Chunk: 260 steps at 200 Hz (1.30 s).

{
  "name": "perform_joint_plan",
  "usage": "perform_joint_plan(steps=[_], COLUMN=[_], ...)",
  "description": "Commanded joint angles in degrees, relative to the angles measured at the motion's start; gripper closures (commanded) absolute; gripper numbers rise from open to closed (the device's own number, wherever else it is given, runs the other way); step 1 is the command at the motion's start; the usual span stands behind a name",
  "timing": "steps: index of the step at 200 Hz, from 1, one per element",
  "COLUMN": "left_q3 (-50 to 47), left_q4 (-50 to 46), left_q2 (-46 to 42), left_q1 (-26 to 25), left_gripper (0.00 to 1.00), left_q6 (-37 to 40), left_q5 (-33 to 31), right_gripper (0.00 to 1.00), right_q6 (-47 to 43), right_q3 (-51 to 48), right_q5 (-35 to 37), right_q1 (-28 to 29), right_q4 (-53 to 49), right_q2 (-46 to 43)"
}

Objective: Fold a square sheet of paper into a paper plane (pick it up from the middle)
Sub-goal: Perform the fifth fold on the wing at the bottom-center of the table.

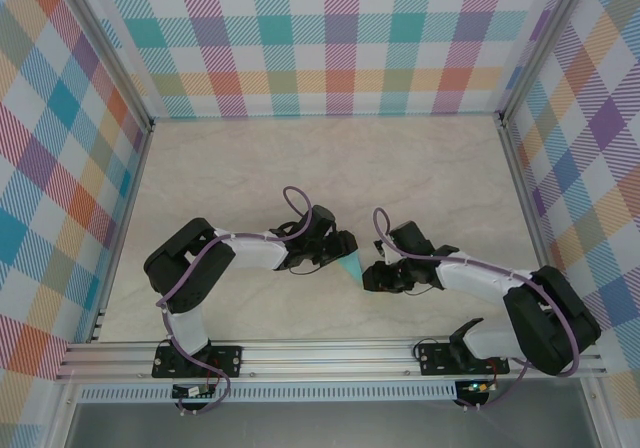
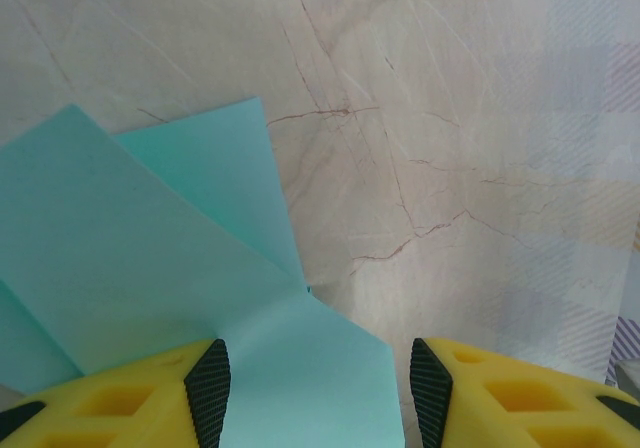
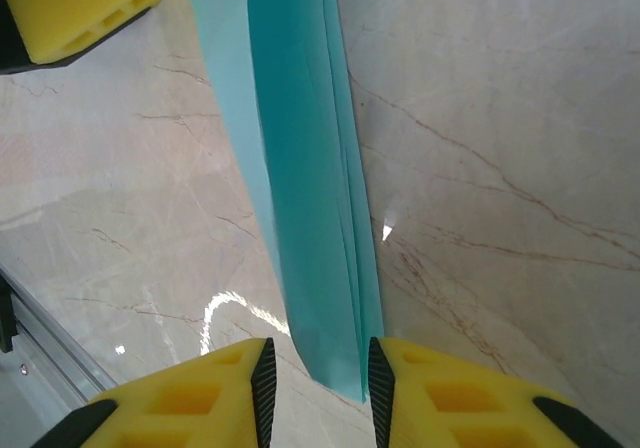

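Note:
The teal paper [image 1: 350, 265], folded into a slim plane shape, lies on the marble table between my two grippers. In the left wrist view its flaps [image 2: 150, 258] spread out under and between the fingers of my left gripper [image 2: 318, 393], whose jaws stand wide apart with a gap on the right side. In the right wrist view the narrow layered fold [image 3: 310, 198] runs away from my right gripper [image 3: 320, 393]. Its jaws are apart: the paper's edge sits by the right pad and bare table shows by the left pad. My left gripper's yellow finger [image 3: 80, 8] rests at the paper's far end.
Both arms meet at the table's middle, left gripper [image 1: 343, 248] and right gripper [image 1: 372, 273] close together. Plaid walls and aluminium rails [image 1: 300, 353] enclose the marble tabletop [image 1: 330, 168]. The near rail [image 3: 40, 338] lies some way below the right gripper in the top view.

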Motion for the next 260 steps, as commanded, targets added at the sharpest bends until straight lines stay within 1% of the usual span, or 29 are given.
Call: perform_joint_plan(steps=[1, 18, 34, 74, 117, 177, 229, 260], left_q3=[-0.6, -0.5, -0.4, -0.4, -0.2, -0.5, -0.3, 0.0], left_q4=[-2.0, -2.0, -2.0, -2.1, -2.4, -2.6, -3.3, -3.7], left_q2=[5.8, 5.9, 5.9, 5.8, 5.8, 5.6, 5.6, 5.7], left_q1=[0.2, 0.2, 0.2, 0.1, 0.1, 0.2, 0.2, 0.2], left_gripper=[0.46, 0.46, 0.46, 0.46, 0.46, 0.46, 0.46, 0.46], left_q6=[0.4, 0.4, 0.4, 0.4, 0.6, 0.9, 1.3, 1.6], left_q5=[0.2, 0.4, 0.4, 0.4, 0.4, 0.3, 0.3, 0.1], right_gripper=[0.64, 0.62, 0.62, 0.74, 0.81, 0.87, 0.93, 0.90], right_q6=[-2.8, -3.3, -3.5, -2.1, -1.5, 0.4, 1.8, 2.0], right_q3=[1.8, 2.1, 2.6, 3.1, 3.5, 6.9, 5.7, 5.5], right_q5=[-2.1, -2.1, -1.8, 1.7, 1.8, 4.4, 3.6, 3.3], right_q1=[-0.3, -0.2, 0.1, 0.2, 0.0, -0.1, -0.8, -1.0], right_q4=[-2.3, -2.6, -2.7, -3.7, -4.4, -7.8, -7.5, -9.9], right_q2=[1.0, 2.1, 2.7, 4.0, 4.8, 11.6, 10.6, 8.5])
